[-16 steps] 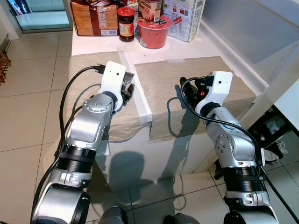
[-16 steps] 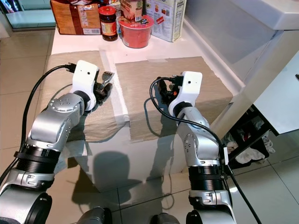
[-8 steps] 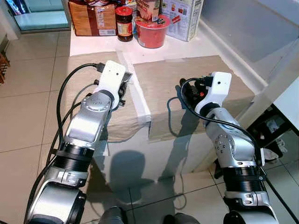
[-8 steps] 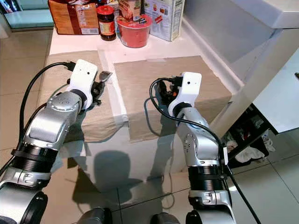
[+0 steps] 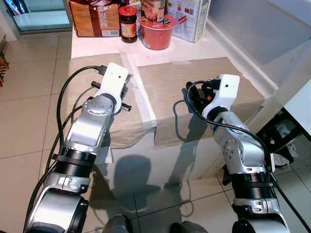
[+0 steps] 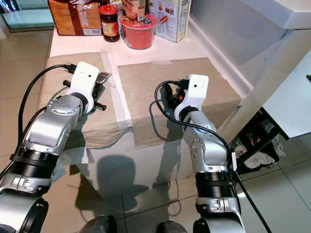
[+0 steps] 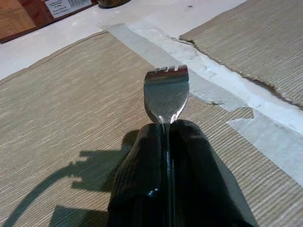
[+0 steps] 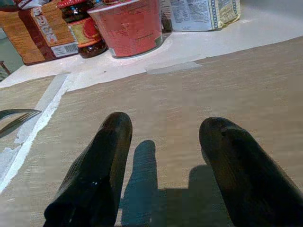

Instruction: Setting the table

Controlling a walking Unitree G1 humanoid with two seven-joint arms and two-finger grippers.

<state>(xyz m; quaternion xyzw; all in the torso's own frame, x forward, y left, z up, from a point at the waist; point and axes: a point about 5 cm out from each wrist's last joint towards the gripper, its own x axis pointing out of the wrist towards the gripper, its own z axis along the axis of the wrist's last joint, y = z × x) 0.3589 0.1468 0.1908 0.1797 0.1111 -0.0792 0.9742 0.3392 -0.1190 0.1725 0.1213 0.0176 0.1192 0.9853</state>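
Two beige placemats lie side by side on the white table, the left placemat [image 5: 82, 73] and the right placemat [image 5: 167, 80]. My left gripper [image 7: 165, 130] is shut on a silver fork [image 7: 165, 91], whose tines point toward the back of the table. It holds the fork [image 6: 103, 75] low over the left placemat's right part, close to the taped strip. My right gripper [image 8: 163, 125] hovers open just above the right placemat, with nothing between its fingers. The fork's tines [image 8: 16, 118] also appear at the edge of the right wrist view.
A white taped strip [image 5: 144, 99] runs between the placemats. At the table's back stand a brown packet [image 5: 95, 18], a dark jar [image 5: 128, 24], a red noodle cup [image 5: 156, 33] and a printed box [image 5: 192, 17]. A white counter edge [image 6: 291, 73] is at right, tiled floor at left.
My left gripper has turned and shifted slightly left with the fork, from the taped strip to over the left placemat. The right arm has stayed still.
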